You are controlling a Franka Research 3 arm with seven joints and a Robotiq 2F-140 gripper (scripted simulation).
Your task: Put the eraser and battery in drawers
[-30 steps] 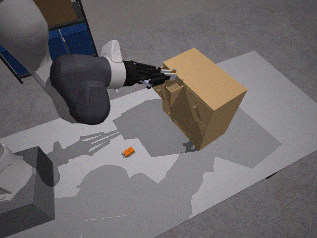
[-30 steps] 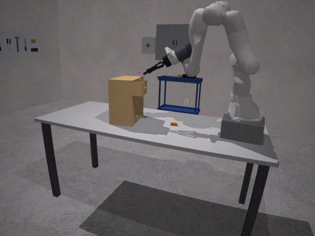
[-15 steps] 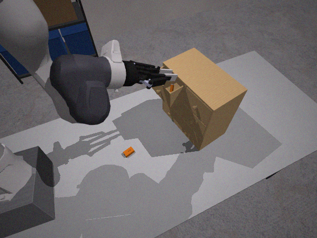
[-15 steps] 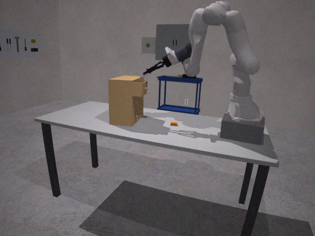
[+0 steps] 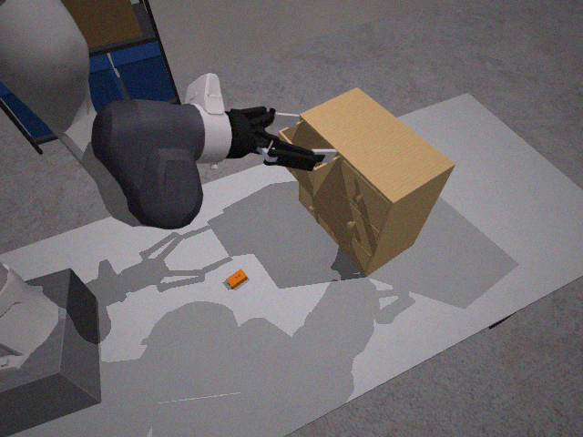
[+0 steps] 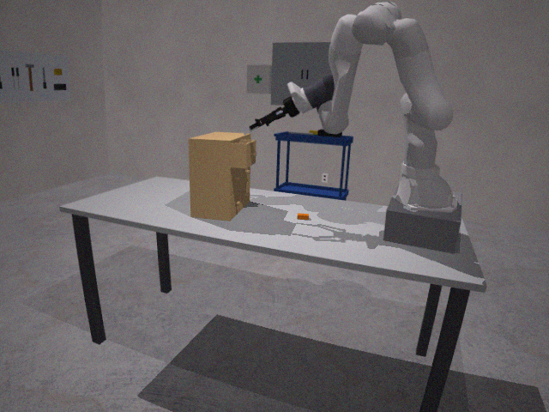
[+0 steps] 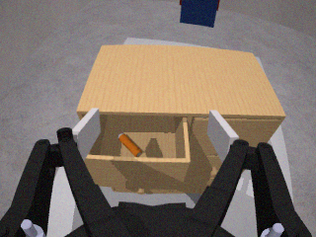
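The top view looks steeply down on the table [image 5: 508, 155] [image 6: 133, 199] [image 7: 283, 168] from above, near enough to crop the arm [image 5: 150, 159] [image 6: 381, 27]. The exterior view stands farthest back, beyond a long side, facing across and slightly down, with the whole tabletop in frame. The wrist view, nearest, looks forward and down past the gripper's [image 5: 306, 135] [image 6: 251, 128] [image 7: 154, 132] fingers at the chest [image 5: 376, 146] [image 6: 210, 177] [image 7: 180, 81]. All three share the chest; top and exterior also share the arm's base [image 5: 79, 376] [image 6: 421, 230]

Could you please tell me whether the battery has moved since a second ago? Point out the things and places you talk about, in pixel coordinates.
Yes, the battery [image 5: 318, 164] [image 7: 130, 145] went down, from above the chest's [image 5: 376, 141] [image 6: 210, 177] [image 7: 183, 81] top into its open drawer [image 5: 325, 175] [image 6: 241, 154] [image 7: 114, 170].
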